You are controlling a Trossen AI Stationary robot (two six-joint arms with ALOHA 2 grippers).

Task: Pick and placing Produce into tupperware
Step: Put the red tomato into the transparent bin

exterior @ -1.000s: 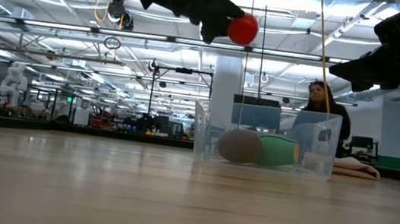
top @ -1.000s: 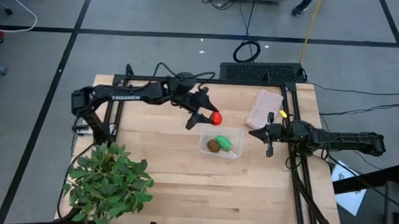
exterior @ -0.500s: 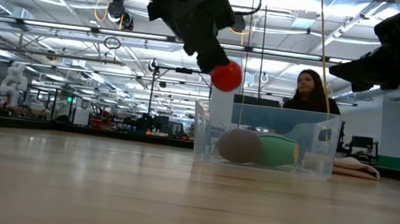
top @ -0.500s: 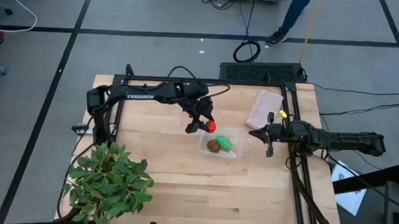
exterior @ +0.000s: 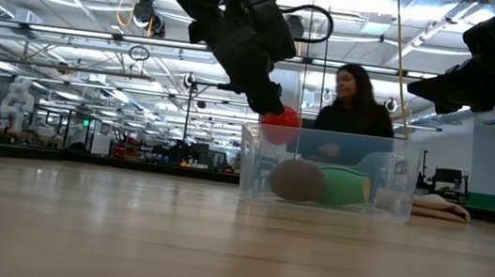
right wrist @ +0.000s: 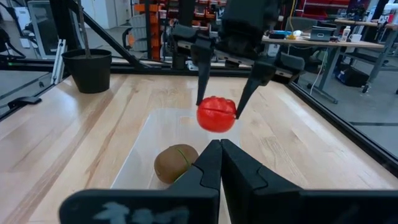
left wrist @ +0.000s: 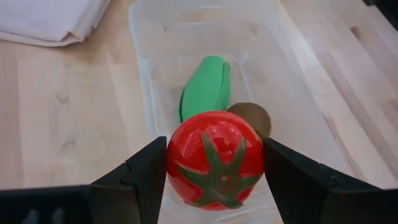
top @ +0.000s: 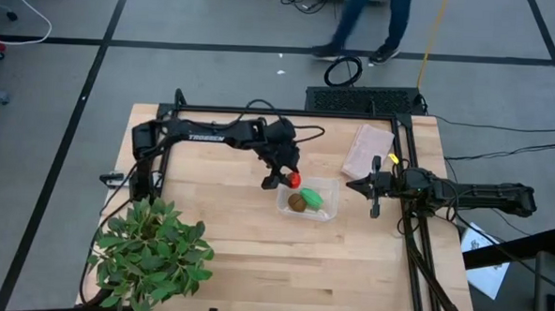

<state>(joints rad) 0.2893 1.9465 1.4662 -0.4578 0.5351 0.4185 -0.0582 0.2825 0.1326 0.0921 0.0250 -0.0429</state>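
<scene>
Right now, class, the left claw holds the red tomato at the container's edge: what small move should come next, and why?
Probably ease the left claw a little farther over the tupperware and lower it before opening. The tomato hangs at the rim, near one end wall, while the kiwi and green piece already lie inside. The right claw waits beside the container.

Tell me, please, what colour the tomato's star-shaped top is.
Dark green, on the red tomato; the left wrist view shows it best.
</scene>
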